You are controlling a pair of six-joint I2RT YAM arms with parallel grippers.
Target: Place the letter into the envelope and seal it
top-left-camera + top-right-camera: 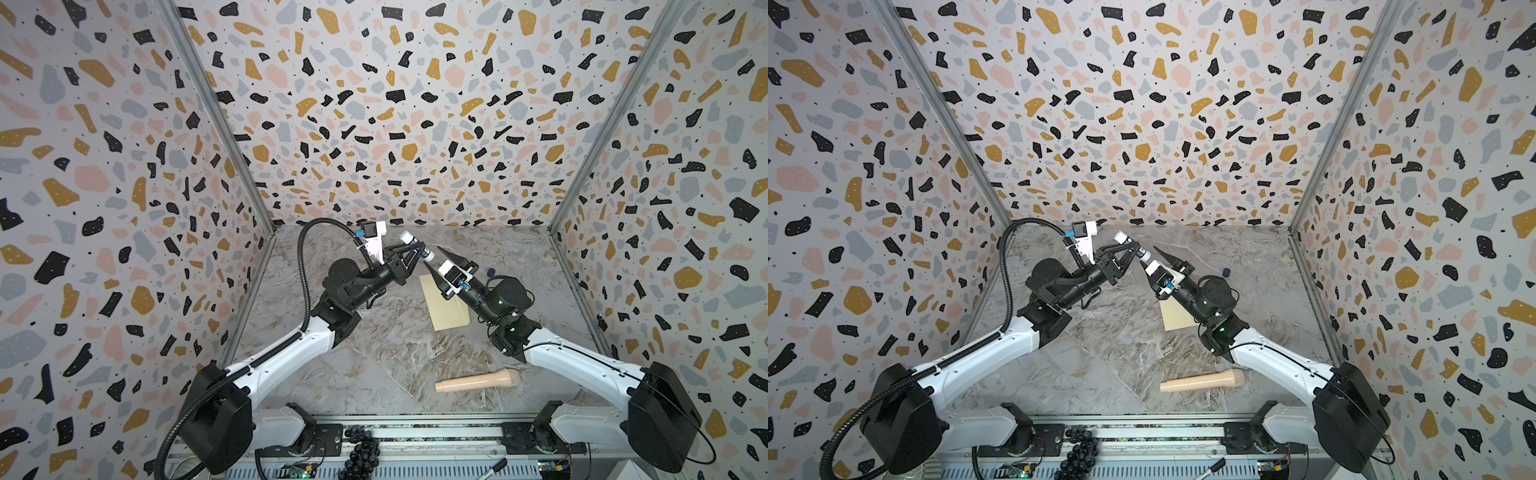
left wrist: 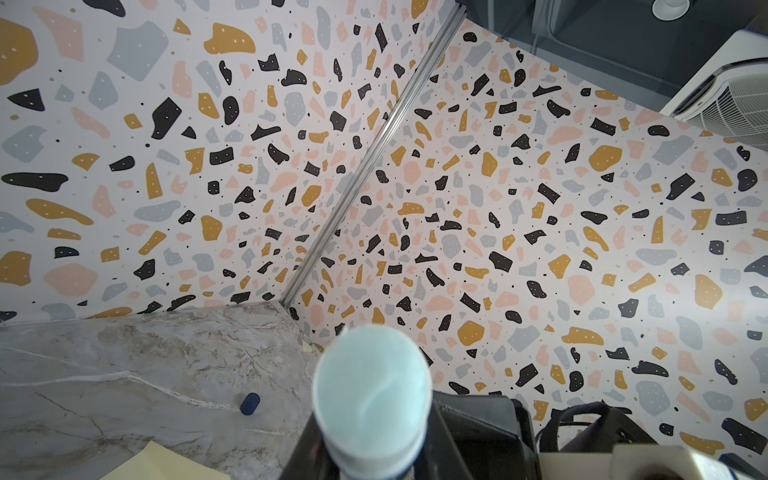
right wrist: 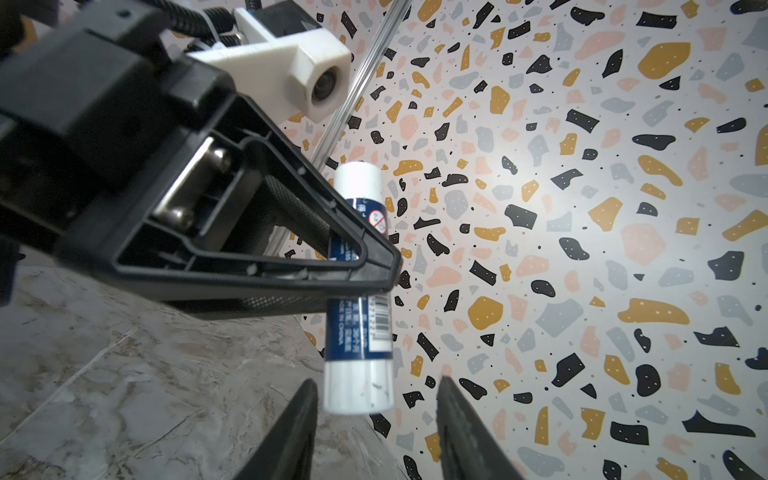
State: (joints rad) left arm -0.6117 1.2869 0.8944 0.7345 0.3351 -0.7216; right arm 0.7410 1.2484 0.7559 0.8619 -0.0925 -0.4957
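The pale yellow envelope (image 1: 446,311) (image 1: 1177,318) lies flat on the marble table, partly under my right arm; a corner of the envelope (image 2: 166,463) shows in the left wrist view. The letter shows in no view. My left gripper (image 1: 417,248) (image 1: 1133,248) (image 2: 372,457) is shut on a blue-and-white glue stick (image 1: 415,246) (image 1: 1131,246) (image 2: 372,395) (image 3: 359,332), held above the table. My right gripper (image 1: 431,256) (image 1: 1148,256) (image 3: 376,384) is open, its fingers on either side of the stick's lower white end.
A small dark blue cap (image 1: 491,272) (image 1: 1226,272) (image 2: 249,404) lies on the table behind the right arm. A beige wooden handle-shaped tool (image 1: 478,380) (image 1: 1202,381) lies near the front. Terrazzo-patterned walls close in three sides.
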